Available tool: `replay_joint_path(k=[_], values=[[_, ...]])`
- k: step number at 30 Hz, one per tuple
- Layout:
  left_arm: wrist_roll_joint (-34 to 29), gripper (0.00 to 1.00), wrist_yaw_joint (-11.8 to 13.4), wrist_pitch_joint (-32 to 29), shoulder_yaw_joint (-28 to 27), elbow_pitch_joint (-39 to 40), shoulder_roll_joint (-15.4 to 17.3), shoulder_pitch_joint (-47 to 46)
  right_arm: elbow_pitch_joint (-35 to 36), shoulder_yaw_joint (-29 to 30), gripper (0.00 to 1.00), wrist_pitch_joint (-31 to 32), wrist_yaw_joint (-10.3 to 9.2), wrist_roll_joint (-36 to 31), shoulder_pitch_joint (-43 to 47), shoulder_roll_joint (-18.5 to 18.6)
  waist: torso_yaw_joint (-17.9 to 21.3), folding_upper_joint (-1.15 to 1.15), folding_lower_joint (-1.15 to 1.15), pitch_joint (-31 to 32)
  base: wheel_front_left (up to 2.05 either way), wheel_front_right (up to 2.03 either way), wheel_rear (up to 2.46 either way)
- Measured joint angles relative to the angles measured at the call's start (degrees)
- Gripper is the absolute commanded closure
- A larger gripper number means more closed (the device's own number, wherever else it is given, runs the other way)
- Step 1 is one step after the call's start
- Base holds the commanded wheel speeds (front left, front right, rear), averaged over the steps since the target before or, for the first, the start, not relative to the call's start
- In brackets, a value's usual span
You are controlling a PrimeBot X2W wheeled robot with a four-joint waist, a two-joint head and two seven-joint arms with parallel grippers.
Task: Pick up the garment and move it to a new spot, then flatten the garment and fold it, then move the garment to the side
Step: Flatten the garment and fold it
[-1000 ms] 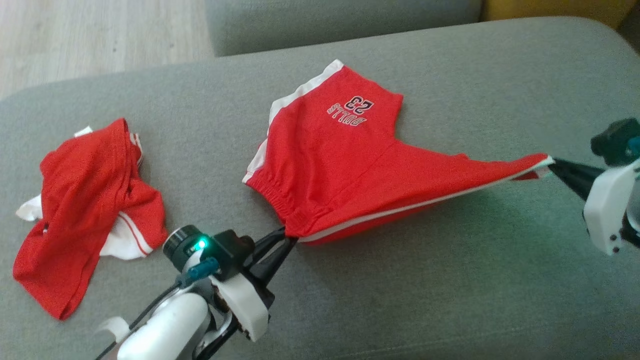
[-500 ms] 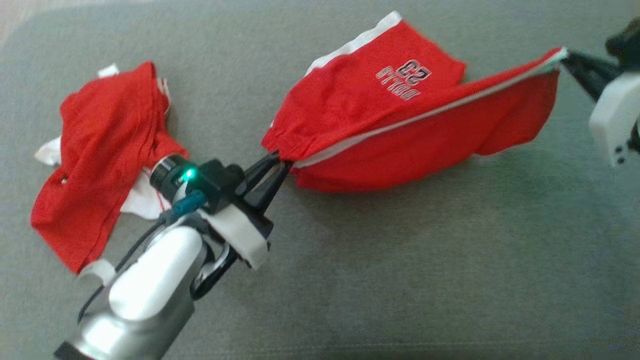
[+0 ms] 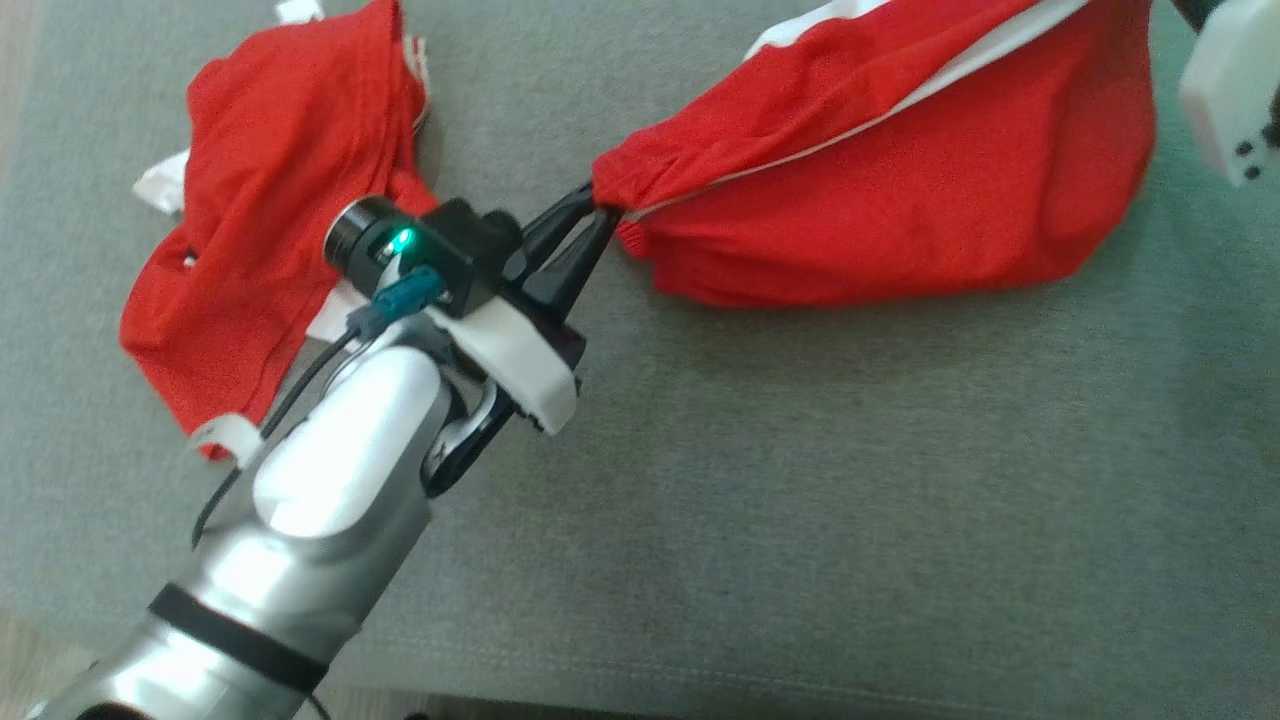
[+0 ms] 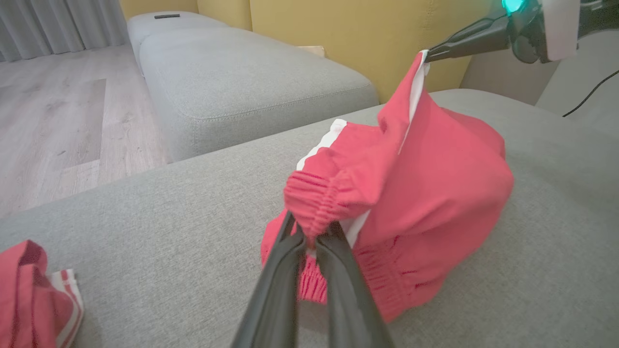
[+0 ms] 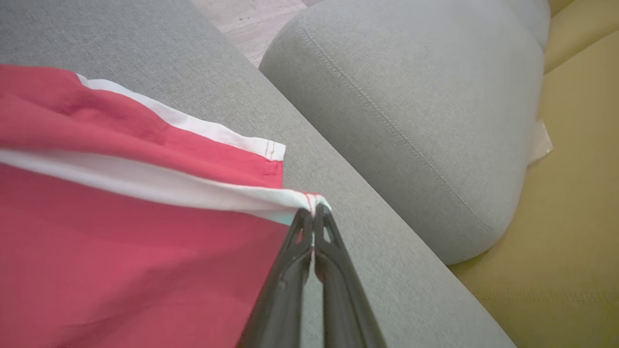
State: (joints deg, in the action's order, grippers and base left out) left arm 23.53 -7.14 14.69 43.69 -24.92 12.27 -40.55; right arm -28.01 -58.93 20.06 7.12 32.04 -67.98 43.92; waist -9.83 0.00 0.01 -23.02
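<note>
Left gripper clamps red shorts at waistband, right gripper pinches hem corner — side edge lifted to fold cloth over.

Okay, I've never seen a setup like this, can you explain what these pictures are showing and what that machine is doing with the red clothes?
It is a two-armed robot working over a grey cushion. One picture looks down from its head; the other two come from cameras on its wrists, looking along the dark fingers. The left gripper has its jaws shut on the gathered waistband of the red shorts. The right gripper pinches the white-trimmed hem. Together they hold one side edge of the shorts up, stretched between them. A second red garment lies crumpled on the cushion, untouched.
</note>
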Motion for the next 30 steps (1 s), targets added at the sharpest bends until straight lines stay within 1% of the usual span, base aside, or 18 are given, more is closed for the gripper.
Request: replay_joint_path(k=[7, 15, 19, 23, 24, 25, 26, 30], values=[[0.0, 1.0, -0.2, 0.0, -0.1, -2.7, -2.4, -3.2, -5.9, -7.3, 1.0, -2.6, 0.0, 2.1, -6.6, -2.0, -2.9, 0.0, 0.0, -3.2, 0.0, 0.0, 0.0], [0.4, 1.0, -0.4, 0.0, -0.6, -4.2, -3.9, -4.8, -12.6, -12.9, 1.0, -7.2, 0.0, 2.8, -11.1, -4.5, -5.0, 0.0, -0.01, -5.2, 0.0, 0.0, 0.0], [0.4, 1.0, -0.4, 0.0, -1.2, -4.2, -4.3, -4.8, -15.2, -13.7, 1.0, -9.1, 0.0, 2.7, -12.0, -5.2, -5.5, 0.0, -0.01, -5.5, 0.0, 0.0, 0.0], [0.3, 1.0, -0.4, 0.0, -2.2, -4.2, -4.8, -4.8, -17.0, -14.2, 1.0, -9.5, 0.0, 2.7, -12.7, -5.7, -5.6, 0.0, -0.01, -5.8, 0.0, 0.0, 0.0], [0.3, 0.89, -0.4, 0.0, -2.4, -4.3, -4.9, -4.8, -17.6, -14.3, 0.0, -9.6, 0.0, 2.7, -12.7, -5.8, -5.5, 0.0, -0.01, -5.9, 0.0, 0.0, 0.0], [0.3, 0.26, -0.4, 0.0, -2.7, -4.5, -5.0, -4.8, -18.4, -14.3, 0.0, -10.0, 0.0, 2.9, -12.7, -6.1, -5.4, 0.0, -0.01, -5.9, 0.0, 0.0, 0.0], [0.2, 0.0, -0.4, 0.0, -3.1, -4.6, -5.1, -4.8, -19.2, -14.4, 0.0, -10.1, 0.0, 3.3, -12.7, -6.5, -5.3, 0.0, -0.01, -5.9, 0.0, 0.0, 0.0], [-1.0, 0.0, -0.4, 0.0, -4.5, -5.2, -5.0, -4.7, -21.3, -14.5, 0.0, -12.2, 0.0, 5.4, -12.7, -8.1, -4.5, 0.0, -0.01, -5.2, 0.0, 0.0, 0.0]])
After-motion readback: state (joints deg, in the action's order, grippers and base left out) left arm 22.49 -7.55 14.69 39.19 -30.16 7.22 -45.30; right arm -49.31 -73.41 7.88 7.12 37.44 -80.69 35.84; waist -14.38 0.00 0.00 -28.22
